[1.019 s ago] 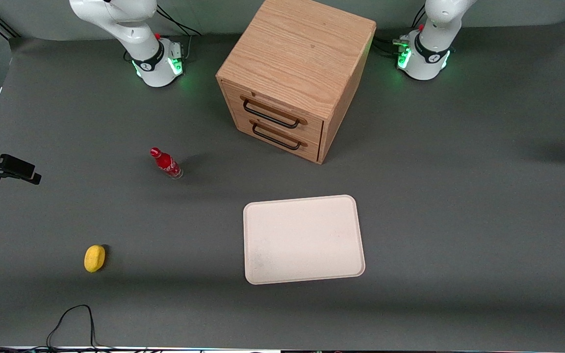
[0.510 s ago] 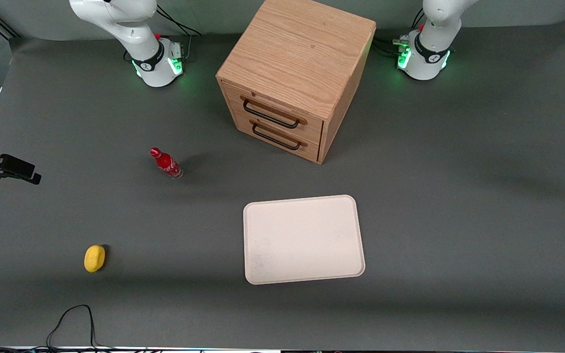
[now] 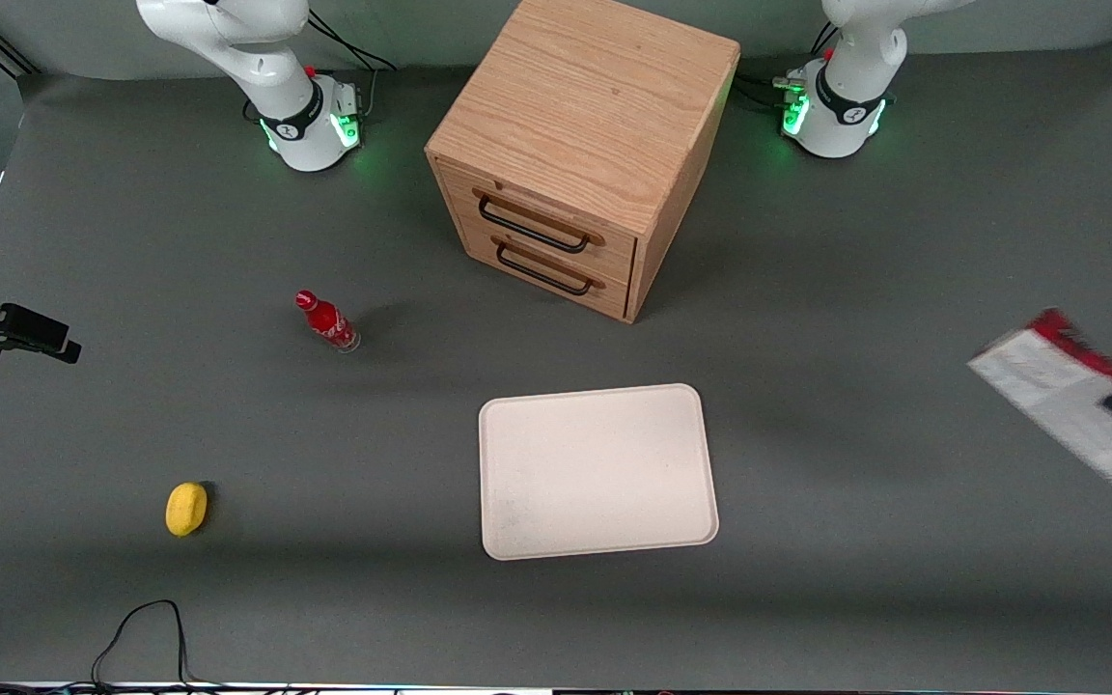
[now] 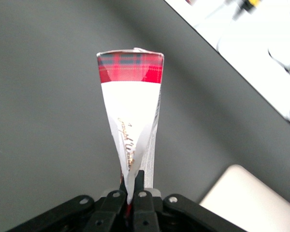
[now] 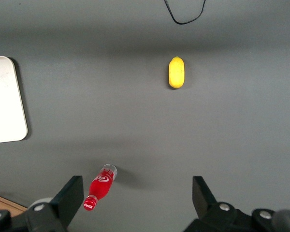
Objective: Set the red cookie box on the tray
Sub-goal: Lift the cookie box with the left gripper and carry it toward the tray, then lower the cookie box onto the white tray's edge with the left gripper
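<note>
- One new arrival: the red cookie box [image 3: 1068, 405] has come into the front view at three o'clock, carried clear of the table, well apart from the tray [image 3: 598, 471].
- Gripper [image 4: 134, 191] is clamped on the box's end; the carry looks underway.
- Box and gripper are blurred and cut off at the edge.
</note>
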